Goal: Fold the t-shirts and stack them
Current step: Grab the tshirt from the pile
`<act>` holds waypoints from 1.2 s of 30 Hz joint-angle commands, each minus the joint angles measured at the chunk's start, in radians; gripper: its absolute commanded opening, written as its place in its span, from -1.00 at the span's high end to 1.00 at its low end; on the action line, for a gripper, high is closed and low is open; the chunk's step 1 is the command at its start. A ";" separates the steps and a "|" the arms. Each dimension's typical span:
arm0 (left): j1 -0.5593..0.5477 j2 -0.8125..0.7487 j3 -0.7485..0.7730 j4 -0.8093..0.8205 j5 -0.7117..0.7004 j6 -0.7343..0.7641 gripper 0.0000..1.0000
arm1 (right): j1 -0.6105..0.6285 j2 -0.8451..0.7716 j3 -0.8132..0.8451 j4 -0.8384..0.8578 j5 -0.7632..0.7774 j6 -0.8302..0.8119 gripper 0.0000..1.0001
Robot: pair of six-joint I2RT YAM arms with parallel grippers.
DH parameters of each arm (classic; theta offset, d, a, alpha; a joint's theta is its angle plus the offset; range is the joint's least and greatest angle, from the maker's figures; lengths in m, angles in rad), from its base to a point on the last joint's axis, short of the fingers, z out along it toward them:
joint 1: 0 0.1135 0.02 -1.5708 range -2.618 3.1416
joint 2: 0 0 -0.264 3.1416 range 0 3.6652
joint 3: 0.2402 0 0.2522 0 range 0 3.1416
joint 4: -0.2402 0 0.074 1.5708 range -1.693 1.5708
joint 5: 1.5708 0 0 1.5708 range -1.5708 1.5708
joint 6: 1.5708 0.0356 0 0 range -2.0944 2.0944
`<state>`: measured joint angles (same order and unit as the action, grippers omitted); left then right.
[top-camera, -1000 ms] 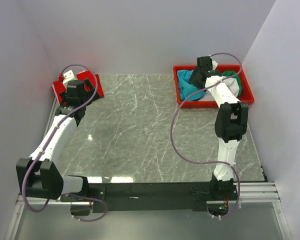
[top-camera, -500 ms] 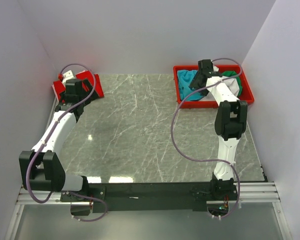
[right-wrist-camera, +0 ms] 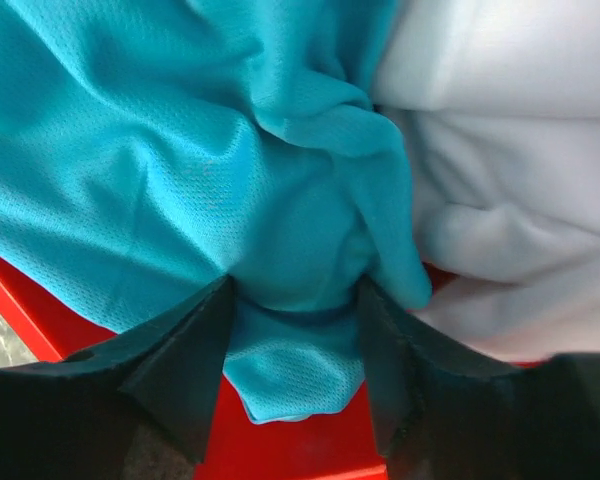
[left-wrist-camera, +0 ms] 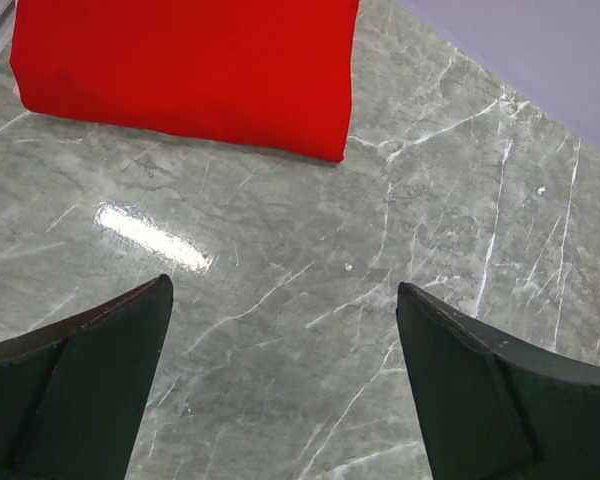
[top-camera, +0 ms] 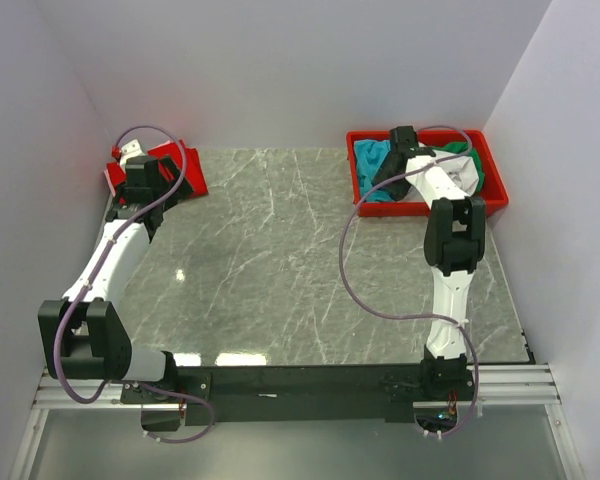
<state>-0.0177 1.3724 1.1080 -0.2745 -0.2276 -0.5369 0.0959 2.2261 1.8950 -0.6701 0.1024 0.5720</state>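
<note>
Top view: one of four done. The red t-shirt (top-camera: 175, 165) lies folded flat at the far-left corner of the counter (top-camera: 280, 260), with the left end effector (top-camera: 140, 178) above its near edge. The teal t-shirt (top-camera: 372, 158), white t-shirt (top-camera: 467, 177) and green t-shirt (top-camera: 460, 148) sit crumpled in the red bin (top-camera: 490, 205) at far right, none folded. The right end effector (top-camera: 385, 172) reaches into the bin's left side.

Left wrist: left end effector (left-wrist-camera: 283, 292) is spread wide and empty over bare counter (left-wrist-camera: 280, 220). The red t-shirt (left-wrist-camera: 190, 70) is a neat rectangle with crisp edges.

Right wrist: right end effector (right-wrist-camera: 292, 310) straddles a bunched fold of the teal t-shirt (right-wrist-camera: 180, 180), and the cloth touches both fingers. Can't tell whether it is clamped. The teal is a fine mesh knit, heavily wrinkled, lying against the white t-shirt (right-wrist-camera: 510, 180) and inside the red bin (right-wrist-camera: 310, 440) wall.
</note>
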 commanded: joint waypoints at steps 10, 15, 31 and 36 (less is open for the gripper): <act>0.015 0.011 0.055 0.023 0.033 0.002 -0.97 | 0.018 0.041 0.173 -0.025 -0.058 0.012 0.98; 0.013 -0.010 0.055 0.024 0.045 0.002 -0.97 | 0.019 -0.055 0.164 0.024 -0.043 0.038 1.00; 0.013 -0.119 -0.003 -0.037 0.237 0.025 -0.86 | 0.162 -0.577 -0.033 0.161 0.123 -0.115 1.00; 0.015 -0.196 -0.045 -0.023 0.287 0.000 -0.84 | 0.275 -0.730 -0.083 0.159 0.146 -0.176 1.00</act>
<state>-0.0059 1.2327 1.0786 -0.3340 0.0013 -0.5354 0.3195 1.5871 1.8359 -0.5392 0.2035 0.4576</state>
